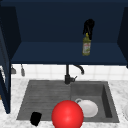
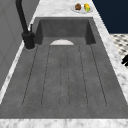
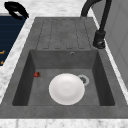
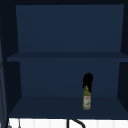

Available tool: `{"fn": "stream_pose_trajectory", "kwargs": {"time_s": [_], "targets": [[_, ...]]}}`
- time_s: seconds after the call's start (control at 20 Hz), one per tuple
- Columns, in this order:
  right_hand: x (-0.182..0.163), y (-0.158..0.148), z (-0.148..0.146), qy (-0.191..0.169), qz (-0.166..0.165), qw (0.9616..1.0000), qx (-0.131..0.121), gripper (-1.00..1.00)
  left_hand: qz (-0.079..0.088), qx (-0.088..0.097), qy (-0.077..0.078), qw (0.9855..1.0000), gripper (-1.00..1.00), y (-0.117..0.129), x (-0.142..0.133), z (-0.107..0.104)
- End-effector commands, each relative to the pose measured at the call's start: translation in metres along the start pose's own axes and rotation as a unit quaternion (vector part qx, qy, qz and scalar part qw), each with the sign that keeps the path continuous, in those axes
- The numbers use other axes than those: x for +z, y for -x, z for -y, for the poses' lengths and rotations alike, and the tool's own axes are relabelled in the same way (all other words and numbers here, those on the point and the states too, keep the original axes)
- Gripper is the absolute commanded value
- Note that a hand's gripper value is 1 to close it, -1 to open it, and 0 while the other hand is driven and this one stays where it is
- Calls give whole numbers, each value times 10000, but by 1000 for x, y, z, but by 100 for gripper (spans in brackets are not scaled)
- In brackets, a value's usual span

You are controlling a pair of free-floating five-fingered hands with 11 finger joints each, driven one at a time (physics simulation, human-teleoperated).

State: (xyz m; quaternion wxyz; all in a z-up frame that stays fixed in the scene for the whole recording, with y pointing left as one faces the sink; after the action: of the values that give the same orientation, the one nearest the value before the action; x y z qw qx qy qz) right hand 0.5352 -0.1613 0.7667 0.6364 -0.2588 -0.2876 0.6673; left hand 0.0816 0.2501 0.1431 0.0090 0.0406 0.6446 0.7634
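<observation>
nearest the front camera, one red ball covers the sink's front rim. just left of it the left hand hangs idle at the front edge of the draining board, and whether its fingers are spread or curled cannot be told. behind the ball, in the one sink, lies one white plate flat in the basin, by the drain; a tiny red speck sits near the basin's front wall. one black tap stands at the back of the sink. off to the right on the counter, one small dish of fruit shows from the left side.

farther back and higher, in the open wall cabinet, the right hand comes down on the neck of one yellow-green bottle – its fingers look closed round the top, pinching it. the bottle stands upright on the lower of two shelves, right of centre.

to do this well, the grip should probably stay snug on the neck and the bottle be kept vertical – a tilt could tip it off the shelf edge
</observation>
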Motion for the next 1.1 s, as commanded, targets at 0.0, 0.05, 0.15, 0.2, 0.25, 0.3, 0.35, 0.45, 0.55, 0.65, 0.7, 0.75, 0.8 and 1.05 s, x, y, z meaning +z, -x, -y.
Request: {"fn": "stream_pose_trajectory", "kwargs": {"time_s": [0.0,0.05,0.15,0.2,0.25,0.3,0.35,0.45,0.55,0.65,0.7,0.75,0.8,1.05], "targets": [[12,5,15,2,-43,10000,-43,-100,0,0,0,10000,0,0,0,0],[17,8,18,-3,-28,10000,-66,-100,0,0,0,10000,0,0,0,0],[23,12,23,-6,-1,10000,-94,-100,0,0,0,10000,0,0,0,0],[26,16,26,-2,23,9999,-132,-100,0,0,0,10000,0,0,0,0],[30,22,28,21,70,9998,-190,-100,0,0,0,10000,0,0,0,0],[33,26,30,36,115,9997,-218,-100,0,0,0,10000,0,0,0,0],[38,32,29,68,183,9995,-257,-100,0,0,0,10000,0,0,0,0],[46,39,31,103,249,9991,-330,-100,0,0,0,10000,0,0,0,0],[54,45,31,100,296,9989,-337,-100,0,0,0,10000,0,0,0,0],[65,53,27,182,292,9988,-348,-100,0,0,0,10000,0,0,0,0],[69,57,27,227,297,9987,-352,-100,0,0,0,10000,0,0,0,0],[74,60,25,262,298,9986,-344,-100,0,0,0,10000,0,0,0,0],[79,64,23,302,309,9985,-340,-100,0,0,0,10000,0,0,0,0],[109,76,-5,520,345,9977,-274,-100,0,0,0,10000,0,0,0,0]]}}
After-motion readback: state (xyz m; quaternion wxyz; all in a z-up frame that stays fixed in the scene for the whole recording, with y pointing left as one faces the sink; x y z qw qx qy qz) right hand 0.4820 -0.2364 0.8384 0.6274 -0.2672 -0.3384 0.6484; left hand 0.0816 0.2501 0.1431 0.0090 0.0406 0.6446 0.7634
